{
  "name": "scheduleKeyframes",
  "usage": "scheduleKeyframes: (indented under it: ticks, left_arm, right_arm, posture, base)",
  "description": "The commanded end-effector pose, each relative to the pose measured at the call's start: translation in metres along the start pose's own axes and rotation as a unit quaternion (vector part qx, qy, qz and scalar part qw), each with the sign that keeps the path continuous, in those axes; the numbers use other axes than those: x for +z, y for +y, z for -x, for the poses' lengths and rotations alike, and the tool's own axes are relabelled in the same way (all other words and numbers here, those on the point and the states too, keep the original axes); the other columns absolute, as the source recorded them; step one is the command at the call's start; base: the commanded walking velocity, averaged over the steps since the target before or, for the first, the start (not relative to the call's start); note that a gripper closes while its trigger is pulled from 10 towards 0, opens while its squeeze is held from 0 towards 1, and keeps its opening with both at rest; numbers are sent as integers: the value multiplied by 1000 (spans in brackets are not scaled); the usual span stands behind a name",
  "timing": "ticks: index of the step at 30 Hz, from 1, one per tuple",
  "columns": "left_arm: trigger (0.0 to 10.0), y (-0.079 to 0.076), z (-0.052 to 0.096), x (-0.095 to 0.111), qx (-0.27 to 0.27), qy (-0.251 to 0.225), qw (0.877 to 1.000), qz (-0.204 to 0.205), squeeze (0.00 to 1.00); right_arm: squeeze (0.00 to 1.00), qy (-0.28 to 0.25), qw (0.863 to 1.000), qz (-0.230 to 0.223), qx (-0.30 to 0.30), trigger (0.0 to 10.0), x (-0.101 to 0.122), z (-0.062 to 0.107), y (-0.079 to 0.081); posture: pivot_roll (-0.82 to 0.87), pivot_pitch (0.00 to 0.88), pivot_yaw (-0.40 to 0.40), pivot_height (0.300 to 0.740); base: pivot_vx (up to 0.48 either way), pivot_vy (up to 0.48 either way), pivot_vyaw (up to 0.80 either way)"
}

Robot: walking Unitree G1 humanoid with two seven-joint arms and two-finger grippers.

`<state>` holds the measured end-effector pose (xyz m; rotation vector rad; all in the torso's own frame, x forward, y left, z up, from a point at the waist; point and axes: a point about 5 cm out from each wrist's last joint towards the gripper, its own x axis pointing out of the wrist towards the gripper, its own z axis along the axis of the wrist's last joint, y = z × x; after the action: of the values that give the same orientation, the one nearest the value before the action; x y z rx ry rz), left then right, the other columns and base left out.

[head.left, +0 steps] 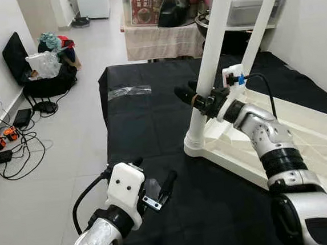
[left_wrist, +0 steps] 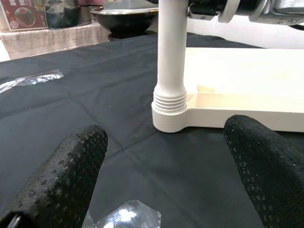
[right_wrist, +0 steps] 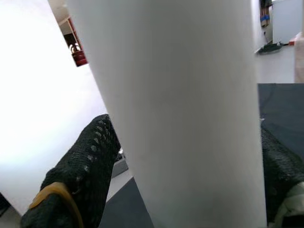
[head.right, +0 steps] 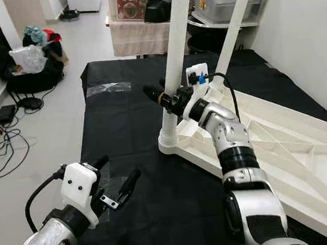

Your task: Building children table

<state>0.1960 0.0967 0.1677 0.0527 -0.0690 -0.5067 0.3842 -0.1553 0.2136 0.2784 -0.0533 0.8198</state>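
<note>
Black cloth [head.left: 152,129] is covering the counter, and the white children's tabletop [head.left: 302,139] is lying upside down on its right side. White leg [head.left: 212,55] is standing upright in the tabletop's near corner socket [head.left: 195,144], with a second leg [head.left: 260,19] rising behind it. Right end effector [head.right: 170,99] is gripping the near leg partway up, fingers on both sides. Left end effector [head.left: 154,183] is hovering open over the cloth's front edge, above a clear plastic scrap [left_wrist: 126,216].
</note>
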Motion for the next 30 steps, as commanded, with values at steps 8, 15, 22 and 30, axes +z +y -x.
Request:
scheduleKeyframes:
  ticks: [8,15,22,30]
  left_arm:
    - [10000,-2,-1,-1,-1,-2,1000,1,0]
    - [10000,0,-3,0,5,-4,1000,-3,0]
    - [10000,1,-3,0,7,-4,1000,-5,0]
    - [10000,2,-4,0,9,-5,1000,-6,0]
  right_arm:
    - [0,12,1000,14,11,0,-9,-12,5]
    - [0,20,995,62,-73,0,-16,-9,-1]
    - [0,27,964,90,-250,0,-31,-3,-11]
    - [0,4,879,98,-466,0,-41,14,-5]
  posture:
    - [106,4,-103,740]
    - [100,7,-96,740]
    - [94,12,-96,740]
    - [96,13,-98,740]
  base:
    - [0,0,0]
    - [0,0,0]
    - [0,0,0]
    - [0,0,0]
